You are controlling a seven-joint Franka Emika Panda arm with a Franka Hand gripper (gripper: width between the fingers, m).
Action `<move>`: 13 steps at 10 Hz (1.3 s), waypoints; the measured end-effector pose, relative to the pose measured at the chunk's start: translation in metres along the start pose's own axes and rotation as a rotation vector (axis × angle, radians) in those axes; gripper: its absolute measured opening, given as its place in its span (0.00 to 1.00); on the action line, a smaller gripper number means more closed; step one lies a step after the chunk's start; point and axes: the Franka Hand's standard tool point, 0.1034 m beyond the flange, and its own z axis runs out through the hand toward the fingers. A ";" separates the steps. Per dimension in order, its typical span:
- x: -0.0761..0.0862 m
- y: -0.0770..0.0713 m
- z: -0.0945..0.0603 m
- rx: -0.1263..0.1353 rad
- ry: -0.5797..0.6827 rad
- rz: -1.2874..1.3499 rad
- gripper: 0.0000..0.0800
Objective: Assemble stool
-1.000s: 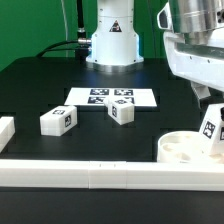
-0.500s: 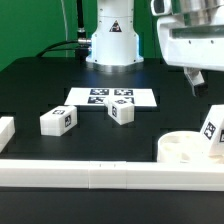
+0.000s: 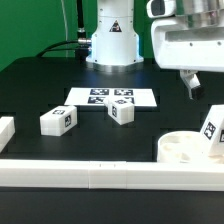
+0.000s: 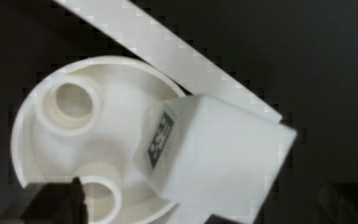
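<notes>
Seat: fitted leg standing on it; hand above, spread wide, empty; loose leg nearby, second loose leg farther.

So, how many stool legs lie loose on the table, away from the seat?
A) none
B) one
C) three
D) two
D: one loose leg and a second loose leg lie by the marker board; the third leg sits on the seat.
</notes>
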 end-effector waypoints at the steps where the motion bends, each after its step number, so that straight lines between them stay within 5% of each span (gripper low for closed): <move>1: -0.002 -0.002 -0.001 -0.020 0.001 -0.097 0.81; 7: -0.002 -0.003 -0.003 -0.036 -0.012 -0.662 0.81; 13: -0.002 -0.007 -0.002 -0.091 0.010 -1.331 0.81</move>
